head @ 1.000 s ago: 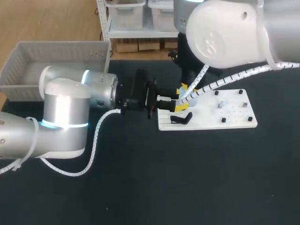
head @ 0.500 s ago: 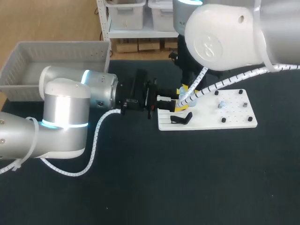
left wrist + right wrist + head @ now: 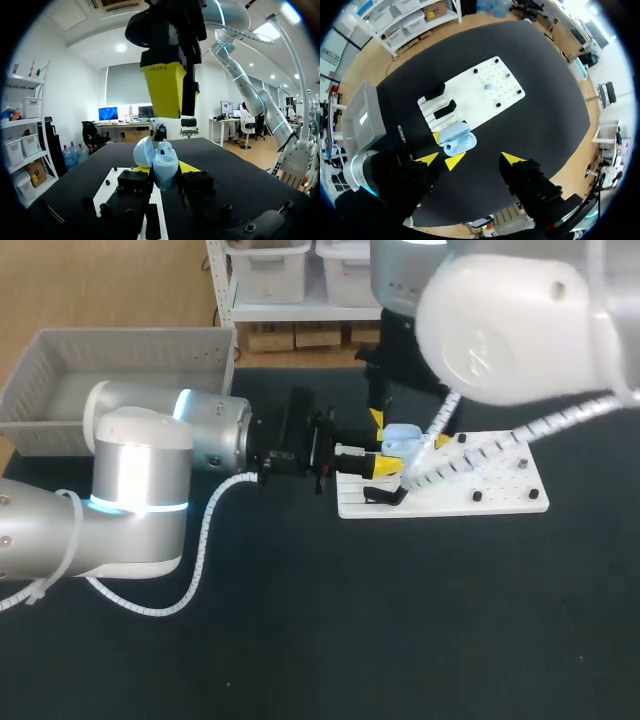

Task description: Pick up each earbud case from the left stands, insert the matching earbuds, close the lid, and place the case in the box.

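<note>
Left pincer [image 3: 383, 466], well right of grey box [image 3: 60, 360], pinches pale-blue earbud case [image 3: 159, 162], lid open, over white board's [image 3: 500, 502] left edge. Right pincer [image 3: 470, 161] hovers above case, spread, holding nothing. Small pale piece [image 3: 489, 86], likely earbud, sits on board. Judged: pickup done, black stand [image 3: 385, 495] bare; filling unclear; lid-closing, boxing remain.

The light blue earbud case [image 3: 165, 162] has its lid swung open and is clamped between the fingers of the left gripper [image 3: 384, 466], over the left end of the white board [image 3: 510, 498]. Two black stands [image 3: 445, 109] sit on that left end. One pale earbud [image 3: 489, 86] lies toward the board's right side. The grey box [image 3: 120, 350] sits at the far left.
</note>
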Tool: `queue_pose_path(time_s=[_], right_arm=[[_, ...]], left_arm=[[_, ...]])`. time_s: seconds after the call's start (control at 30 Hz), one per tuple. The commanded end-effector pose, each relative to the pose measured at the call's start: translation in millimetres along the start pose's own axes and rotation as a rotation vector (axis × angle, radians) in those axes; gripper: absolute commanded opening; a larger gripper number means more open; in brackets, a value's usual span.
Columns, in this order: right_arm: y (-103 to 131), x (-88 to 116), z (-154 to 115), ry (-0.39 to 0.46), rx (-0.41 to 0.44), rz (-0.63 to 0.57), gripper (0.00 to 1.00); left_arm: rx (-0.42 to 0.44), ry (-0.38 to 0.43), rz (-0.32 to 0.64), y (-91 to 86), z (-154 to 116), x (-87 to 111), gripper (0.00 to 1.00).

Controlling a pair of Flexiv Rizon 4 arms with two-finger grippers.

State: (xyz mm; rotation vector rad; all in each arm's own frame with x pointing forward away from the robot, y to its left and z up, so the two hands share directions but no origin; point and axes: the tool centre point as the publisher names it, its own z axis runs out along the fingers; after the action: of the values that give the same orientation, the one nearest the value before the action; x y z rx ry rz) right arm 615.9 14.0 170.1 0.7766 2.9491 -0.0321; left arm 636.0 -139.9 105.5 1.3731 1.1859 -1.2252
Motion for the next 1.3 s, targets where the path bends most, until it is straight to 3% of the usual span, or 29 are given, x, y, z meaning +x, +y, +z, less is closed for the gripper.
queue_pose_path(time_s=[0.03,0.27,0.33,0.37,0.4,0.53,0.8,1.03,1.3], right_arm=[[-41.8,7.8,-3.8,-0.155,-0.200,-0.103,0.58],[-73.5,-20.9,6.7,-0.243,-0.258,-0.151,0.48],[-80.7,-30.5,9.4,-0.238,-0.265,-0.144,0.49],[-83.5,-35.1,11.2,-0.237,-0.266,-0.144,0.57],[-85.8,-39.0,12.7,-0.235,-0.270,-0.143,0.58],[-92.6,-54.6,23.4,-0.219,-0.283,-0.144,0.50],[-86.0,-79.6,55.8,-0.154,-0.297,-0.153,0.50],[-72.7,-91.2,89.0,-0.104,-0.287,-0.197,0.56],[-65.0,-103.6,119.9,-0.068,-0.262,-0.225,0.50]], left_arm=[[-0.009,-0.003,0.004,-2.4,0.0,0.7,0.00],[-0.009,-0.003,0.004,-2.4,0.0,0.7,0.00],[-0.009,-0.003,0.004,-2.4,0.0,0.7,0.00],[-0.009,-0.003,0.004,-2.4,0.0,0.7,0.00],[-0.009,-0.003,0.004,-2.4,0.0,0.7,0.00],[-0.009,-0.003,0.004,-2.4,0.0,0.7,0.00],[-0.009,-0.003,0.004,-2.4,0.0,0.7,0.00],[-0.009,-0.003,0.004,-2.4,0.0,0.7,0.00],[-0.009,-0.003,0.004,-2.4,0.0,0.7,0.00]])
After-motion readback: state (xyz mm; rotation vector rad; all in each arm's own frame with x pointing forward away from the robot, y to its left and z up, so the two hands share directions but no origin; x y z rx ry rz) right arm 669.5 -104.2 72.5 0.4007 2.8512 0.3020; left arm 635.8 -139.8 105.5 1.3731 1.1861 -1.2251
